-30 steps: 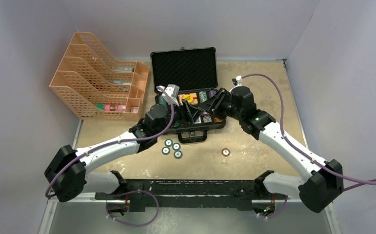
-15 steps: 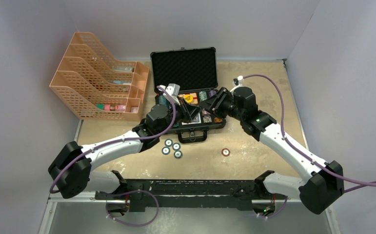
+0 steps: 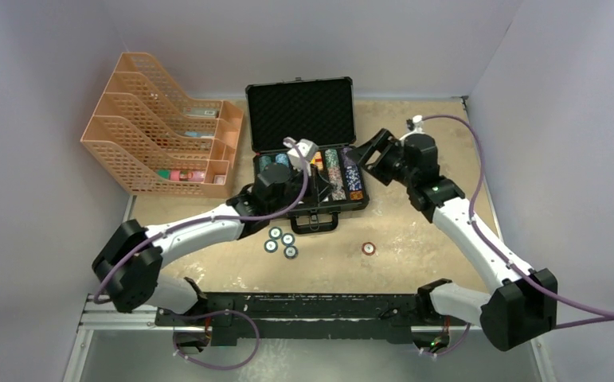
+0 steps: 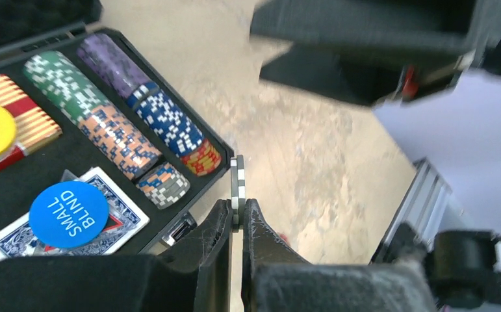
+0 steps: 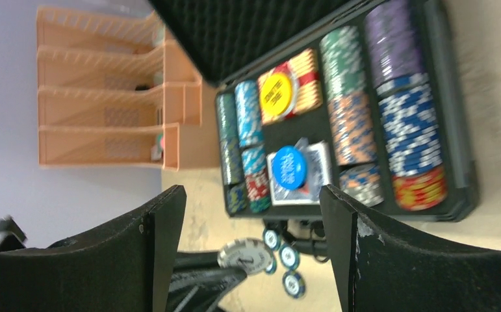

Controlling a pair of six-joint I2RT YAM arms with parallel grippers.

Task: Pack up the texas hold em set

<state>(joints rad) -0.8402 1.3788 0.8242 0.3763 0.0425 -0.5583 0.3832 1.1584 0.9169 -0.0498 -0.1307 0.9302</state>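
Observation:
The black case (image 3: 299,111) lies open, its tray (image 3: 357,208) lined with rows of poker chips (image 4: 121,138). A card deck (image 4: 125,218) lies in it under a blue "SMALL BLIND" disc (image 4: 69,205). My left gripper (image 4: 236,211) is shut on a grey-and-white chip (image 4: 237,179), held edge-on just off the tray's corner. In the top view the left gripper (image 3: 317,169) hovers over the tray. My right gripper (image 3: 365,155) stands open and holds nothing, right of the case. Its wrist view shows the left gripper (image 5: 253,214) with the held chip (image 5: 247,255).
Several blue-rimmed chips (image 3: 281,242) lie loose on the table in front of the case handle (image 3: 313,225), and a red chip (image 3: 369,247) lies further right. An orange mesh file organiser (image 3: 156,127) stands at the back left, beside the case.
My left gripper has shut on the grey chip and stayed over the tray. My right gripper has opened wide and drawn back to the right, off the case.

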